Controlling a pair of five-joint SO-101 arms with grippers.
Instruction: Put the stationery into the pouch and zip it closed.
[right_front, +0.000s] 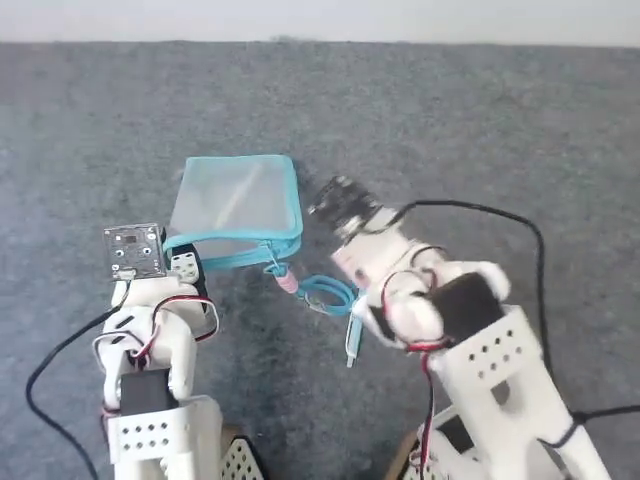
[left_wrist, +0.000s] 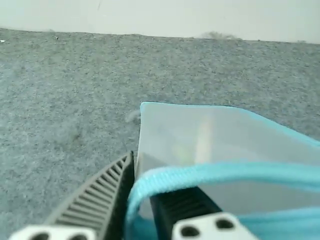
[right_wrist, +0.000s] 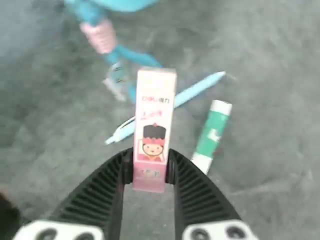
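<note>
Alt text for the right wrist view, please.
The right claw grips a pink box with a cartoon figure on it. Beyond it on the grey carpet lie a blue pen, a green and white tube and a pink zipper charm.

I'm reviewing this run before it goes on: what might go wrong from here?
The right tool grips only one end of the pink box, so it may pivot or slip in transit. The left tool holds just the blue zipper edge of the pouch, which might pull free.
</note>
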